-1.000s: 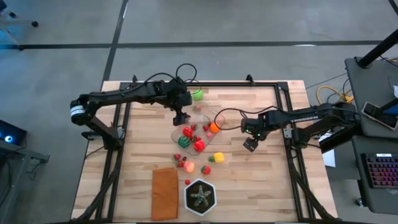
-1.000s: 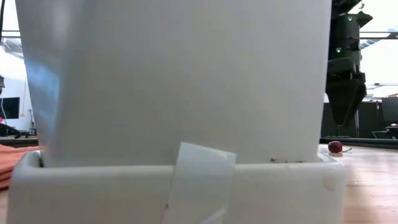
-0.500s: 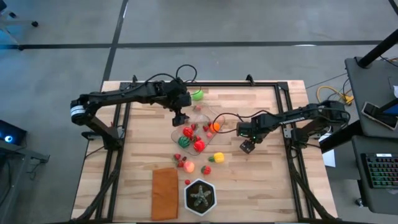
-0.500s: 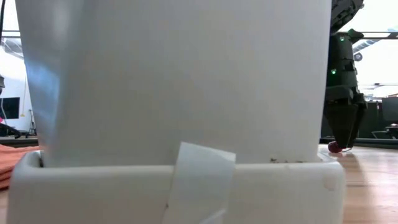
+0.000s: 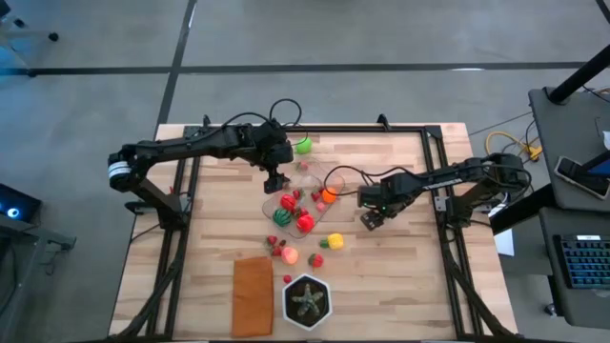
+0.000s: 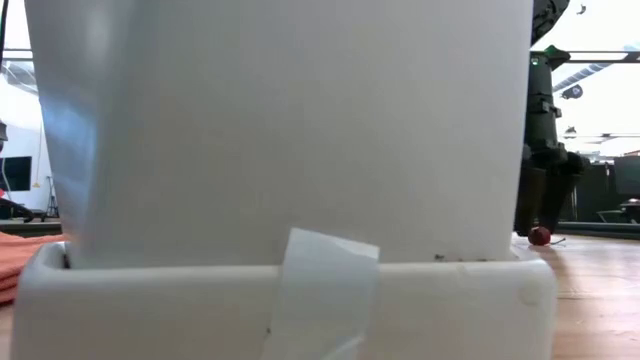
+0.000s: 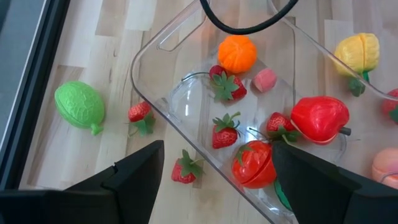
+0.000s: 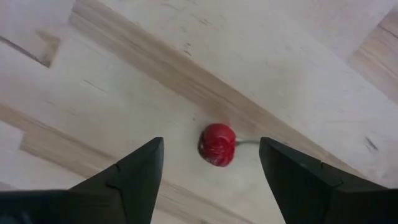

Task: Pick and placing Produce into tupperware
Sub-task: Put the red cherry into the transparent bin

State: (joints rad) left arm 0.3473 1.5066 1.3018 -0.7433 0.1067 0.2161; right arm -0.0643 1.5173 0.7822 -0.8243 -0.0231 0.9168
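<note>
The clear tupperware [image 5: 297, 200] lies mid-table and holds an orange fruit [image 7: 237, 54], strawberries [image 7: 224, 132] and red pieces [image 7: 319, 118]. A green fruit [image 5: 303, 146], a yellow one [image 5: 335, 240] and other small produce lie on the table around it. My left gripper [image 7: 217, 149] hangs open and empty above the tupperware's far-left end. My right gripper [image 8: 211, 149] is open and low over the table, to the right of the tupperware. Its fingers stand on either side of a small red cherry [image 8: 217, 145], which rests on the wood, apart from both. The cherry also shows in the low view [image 6: 539, 236].
A flat orange-brown rectangle [image 5: 253, 295] and a green plant in a white hexagonal pot [image 5: 307, 302] sit at the near edge. A black cable [image 7: 249, 18] crosses above the tupperware. A big white block [image 6: 280, 150] fills most of the low view.
My right gripper has gone toward the table's left edge and down, and now stands around the cherry. The cherry has stayed where it was.
</note>
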